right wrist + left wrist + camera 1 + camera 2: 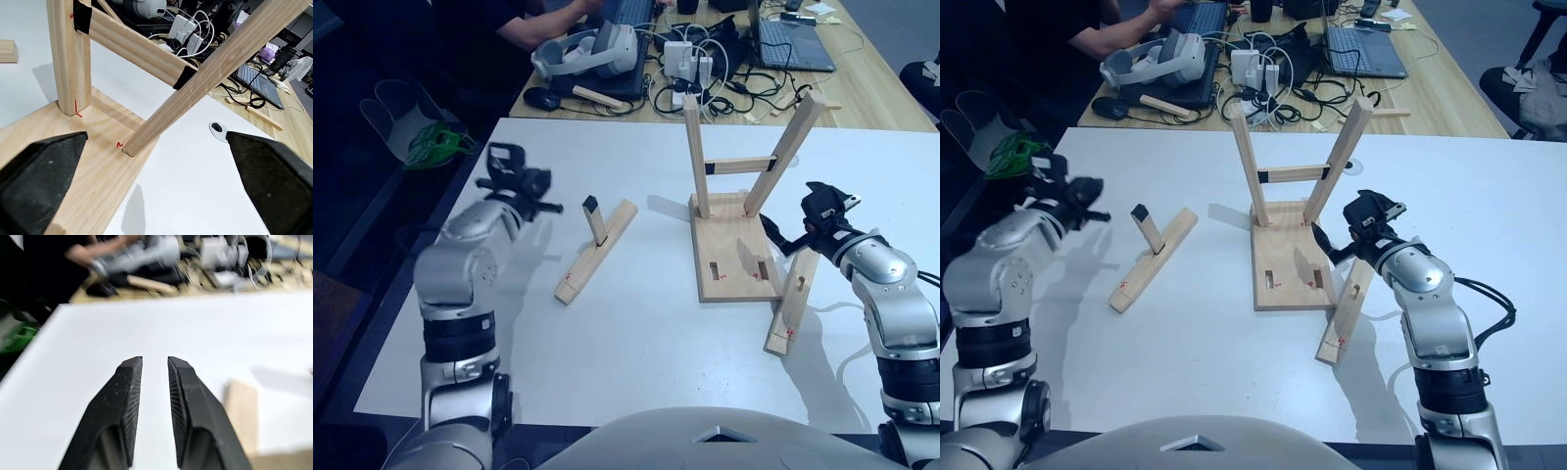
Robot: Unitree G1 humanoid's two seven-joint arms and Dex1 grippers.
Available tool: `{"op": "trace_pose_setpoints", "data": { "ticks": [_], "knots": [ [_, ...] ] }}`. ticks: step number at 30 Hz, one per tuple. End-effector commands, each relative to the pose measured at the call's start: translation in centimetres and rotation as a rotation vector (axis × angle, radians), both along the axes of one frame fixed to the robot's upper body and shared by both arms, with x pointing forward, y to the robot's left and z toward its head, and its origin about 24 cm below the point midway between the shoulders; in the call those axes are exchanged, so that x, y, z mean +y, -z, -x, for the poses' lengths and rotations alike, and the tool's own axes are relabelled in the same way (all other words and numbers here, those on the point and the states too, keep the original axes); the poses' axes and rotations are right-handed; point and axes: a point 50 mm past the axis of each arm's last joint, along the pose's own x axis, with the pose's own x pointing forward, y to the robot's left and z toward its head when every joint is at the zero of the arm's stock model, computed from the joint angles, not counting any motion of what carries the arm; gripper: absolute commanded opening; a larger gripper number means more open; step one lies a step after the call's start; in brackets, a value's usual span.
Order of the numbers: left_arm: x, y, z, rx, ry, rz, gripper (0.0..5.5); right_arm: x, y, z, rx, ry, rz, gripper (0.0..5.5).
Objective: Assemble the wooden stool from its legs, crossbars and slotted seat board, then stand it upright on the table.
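The slotted seat board [729,277] lies flat on the white table. Two legs [696,157] [785,155] stand in it, joined by a crossbar [740,165]. A third leg [792,302] leans against the board's right edge. To the left lies a fourth leg [598,251] with a short crossbar [595,220] sticking up from it. My right gripper [156,147] is open, close to the foot of the tilted leg [215,68], holding nothing. Left of the loose leg, my left gripper [155,363] hovers over bare table, fingers [128,396] narrowly apart and empty.
A wooden desk [871,88] behind the table carries laptops, a headset [587,49], chargers and tangled cables. A green object [433,144] sits off the far left corner. Bare table [636,362] stretches across the front and left.
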Motion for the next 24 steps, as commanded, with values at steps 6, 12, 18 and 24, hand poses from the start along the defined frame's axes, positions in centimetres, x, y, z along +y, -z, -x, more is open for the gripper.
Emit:
{"op": "trace_pose_setpoints", "data": {
  "ticks": [6,12,18,24],
  "knots": [
    [-5.5,0.2,2.0,0.127,0.313,-0.016,0.96,0.0,0.0,-0.2,-0.003,0.022,-0.023,5.4],
    [-5.1,-0.3,-1.7,0.154,0.352,-0.114,1.19,-0.1,0.4,0.2,-0.002,0.049,-0.029,5.4],
    [-5.8,-0.1,-5.9,0.248,0.528,-0.218,2.19,0.3,1.0,0.1,-0.013,0.085,-0.043,5.4],
    [-6.5,0.8,-8.0,0.331,0.636,-0.288,3.12,0.9,1.2,0.0,-0.023,0.099,-0.063,5.4]
  ]
}}
